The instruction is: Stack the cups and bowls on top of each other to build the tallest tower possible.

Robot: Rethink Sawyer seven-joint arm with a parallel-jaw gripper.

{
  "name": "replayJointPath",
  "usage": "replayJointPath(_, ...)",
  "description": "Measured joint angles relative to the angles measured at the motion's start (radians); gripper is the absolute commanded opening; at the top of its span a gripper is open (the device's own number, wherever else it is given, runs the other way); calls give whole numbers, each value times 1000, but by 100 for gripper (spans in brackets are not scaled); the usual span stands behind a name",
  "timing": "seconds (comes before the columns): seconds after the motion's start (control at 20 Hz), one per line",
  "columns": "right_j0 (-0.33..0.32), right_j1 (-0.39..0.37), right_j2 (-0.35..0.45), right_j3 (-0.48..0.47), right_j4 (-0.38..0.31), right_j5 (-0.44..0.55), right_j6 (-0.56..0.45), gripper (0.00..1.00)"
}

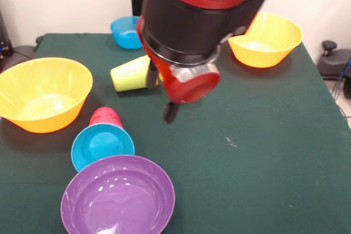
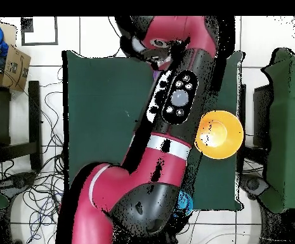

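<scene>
While the tool (image 1: pixel 170 110) hangs well above mid-bench, only one dark finger shows under the red wrist, so I cannot tell whether it is spread or pressed together. Just beside it lies a lime green cup (image 1: pixel 130 73) on its side. Nearer the camera, a cyan bowl (image 1: pixel 102 145) sits on a red cup (image 1: pixel 105 117), the only tower so far, touching the purple bowl (image 1: pixel 118 197). Two orange bowls (image 1: pixel 43 93) and a blue bowl (image 1: pixel 126 31) stand apart. Likely step: fetching the lime cup; next needs a grip on it, then lift. No readable writing.
</scene>
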Motion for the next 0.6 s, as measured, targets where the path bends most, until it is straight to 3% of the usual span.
replayJointPath(0.35, 34, -15, 42, 34, -3, -102, 0, 100)
replayJointPath(0.6, 78, -71, 87, 170, -29, -243, 0, 100)
